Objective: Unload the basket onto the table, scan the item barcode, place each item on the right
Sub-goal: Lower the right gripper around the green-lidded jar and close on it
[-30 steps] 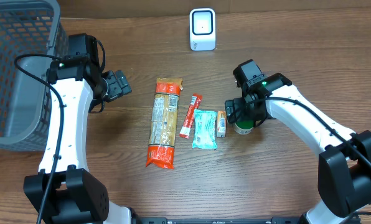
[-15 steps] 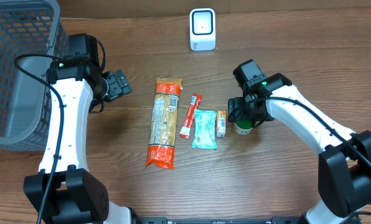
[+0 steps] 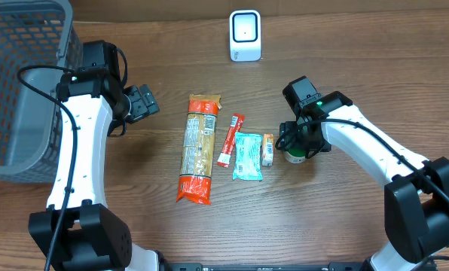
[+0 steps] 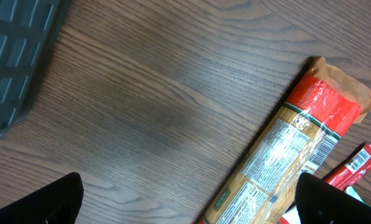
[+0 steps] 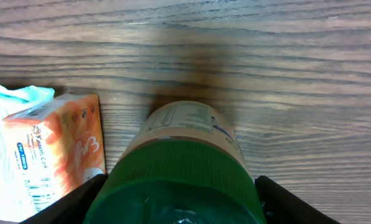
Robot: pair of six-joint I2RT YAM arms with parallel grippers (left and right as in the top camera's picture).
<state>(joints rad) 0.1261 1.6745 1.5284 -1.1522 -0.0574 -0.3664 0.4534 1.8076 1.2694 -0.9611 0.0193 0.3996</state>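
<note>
Four packaged goods and one jar sit on the bench (image 3: 345, 60), all of them nearer the robot than the white scanner (image 3: 245, 35), which stands upright by the far edge. The jar (image 5: 185, 124), green-lidded with a pale label, stands upright in front of the scanner and off toward the right arm's side. The right fingers (image 5: 61, 208) reach down over it from above, one on each side of the green lid and close against its rim. We cannot tell whether they press on it or only flank it.

A small orange box (image 3: 267, 149) lies just beside the jar, on the side closer to the scanner's centre line. Straight in front of the scanner we see a teal pouch (image 3: 247, 156). Next come a slim red sachet (image 3: 230, 139) and a long orange pasta packet (image 3: 198, 147), each a step farther toward the left arm's side of the scanner.

The left fingers (image 4: 42, 202) hang well off to that side of the scanner, spread wide with bare wood and part of the pasta packet in view between them, holding nothing. Farthest from the scanner on that same side stands a grey mesh basket (image 3: 21, 83).
</note>
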